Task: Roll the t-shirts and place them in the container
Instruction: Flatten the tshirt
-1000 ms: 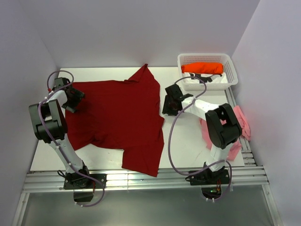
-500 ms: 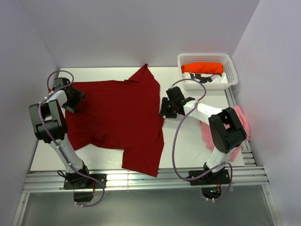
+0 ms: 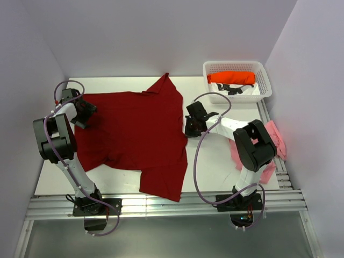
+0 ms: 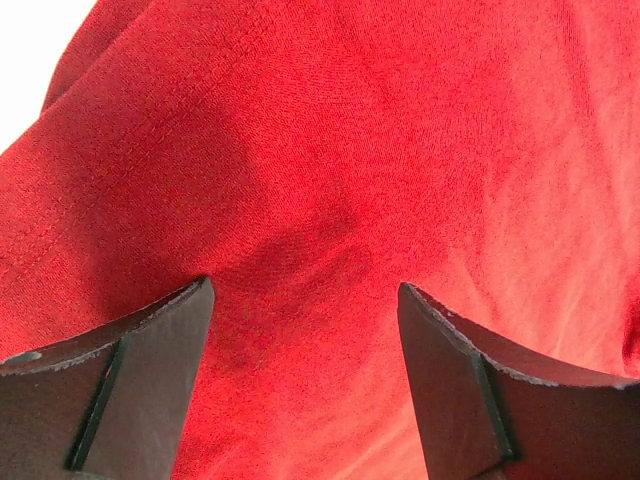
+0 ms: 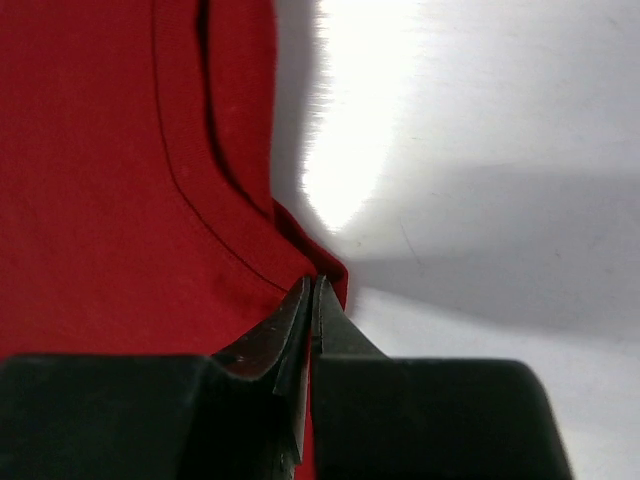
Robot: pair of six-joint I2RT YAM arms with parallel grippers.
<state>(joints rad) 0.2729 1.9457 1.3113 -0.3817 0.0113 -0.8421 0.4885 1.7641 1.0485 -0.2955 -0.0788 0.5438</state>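
Flat red shirt lay left of basket. Right gripper was pinched shut on its basket-side hem, presumably to start folding. Left gripper hung open over the far edge, likely readying a matching grab.

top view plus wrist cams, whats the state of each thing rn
dark red t-shirt: spread flat on the table, not rolled
orange t-shirt: rolled, lying in the basket
pink t-shirt: bunched at the table's right edge, not rolled
white basket: upright, holding the orange roll
left fingers: open, over the red shirt's left side
right fingers: shut, pinching the red shirt's right edge
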